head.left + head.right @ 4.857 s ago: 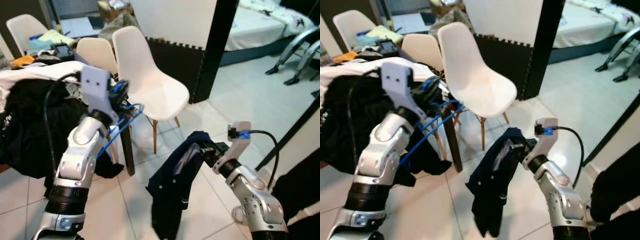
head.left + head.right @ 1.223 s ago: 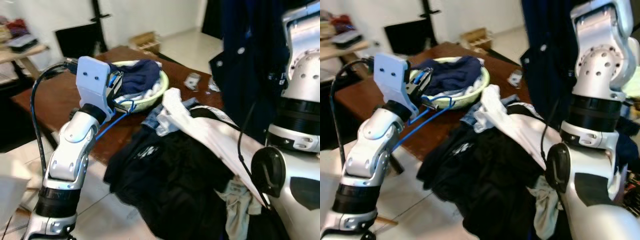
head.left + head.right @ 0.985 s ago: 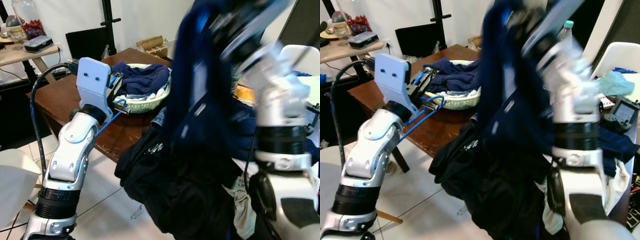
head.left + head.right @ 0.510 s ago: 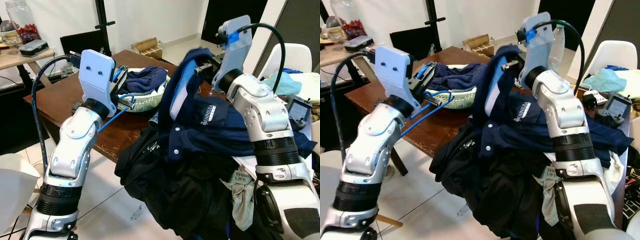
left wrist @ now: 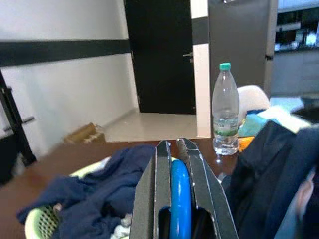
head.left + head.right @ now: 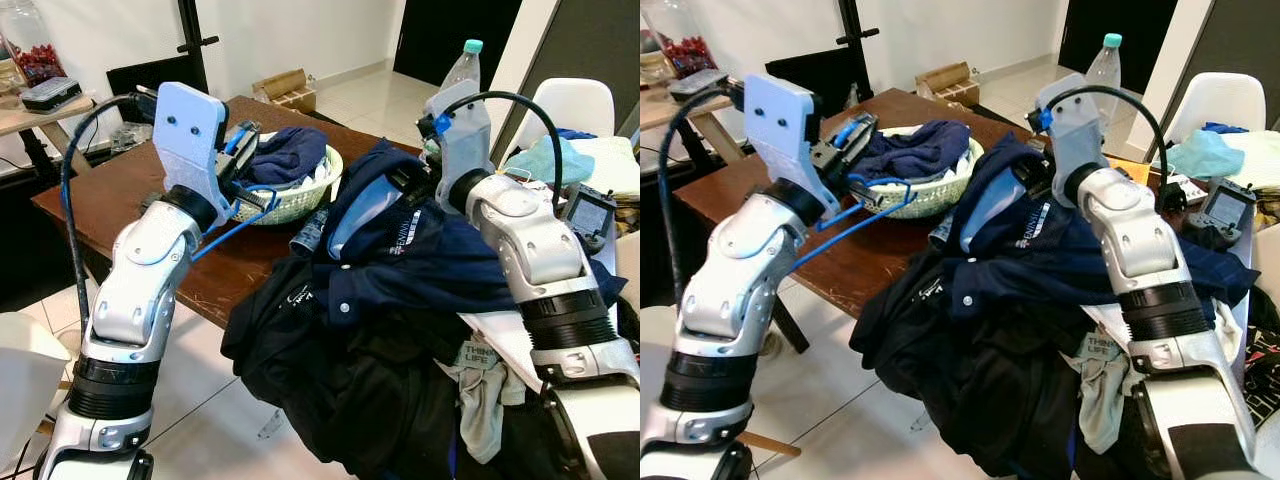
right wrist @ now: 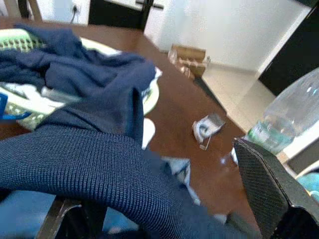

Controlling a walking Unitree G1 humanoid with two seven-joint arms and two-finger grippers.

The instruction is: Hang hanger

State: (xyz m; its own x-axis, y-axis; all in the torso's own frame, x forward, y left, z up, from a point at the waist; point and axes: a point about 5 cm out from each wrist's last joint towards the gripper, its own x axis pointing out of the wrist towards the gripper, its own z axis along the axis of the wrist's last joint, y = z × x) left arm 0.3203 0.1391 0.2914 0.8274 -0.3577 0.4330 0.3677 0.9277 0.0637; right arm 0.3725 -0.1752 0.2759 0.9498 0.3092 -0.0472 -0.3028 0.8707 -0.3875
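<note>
A blue wire hanger [image 6: 232,227] is pinched in my left gripper [image 6: 258,198], which is held above the brown table [image 6: 110,200] next to a basket. In the left wrist view the two fingers are shut on the blue hanger [image 5: 180,194]. A navy polo shirt [image 6: 430,260] lies spread over a heap of clothes on the table's near corner. My right gripper [image 6: 405,186] is at the shirt's collar. In the right wrist view its fingers [image 7: 269,189] stand wide apart, with the navy fabric [image 7: 124,174] bunched between them.
A pale green basket [image 6: 300,203] of navy clothes stands on the table. A water bottle [image 6: 462,65] stands behind my right arm. Black garments [image 6: 340,390] hang off the table edge. To the right are a white chair [image 6: 580,105] and a small screen device [image 6: 585,215].
The view has swung from the chairs to the table. My right arm has come up from near the floor and laid the navy shirt onto the heap. The left gripper still holds the hanger.
</note>
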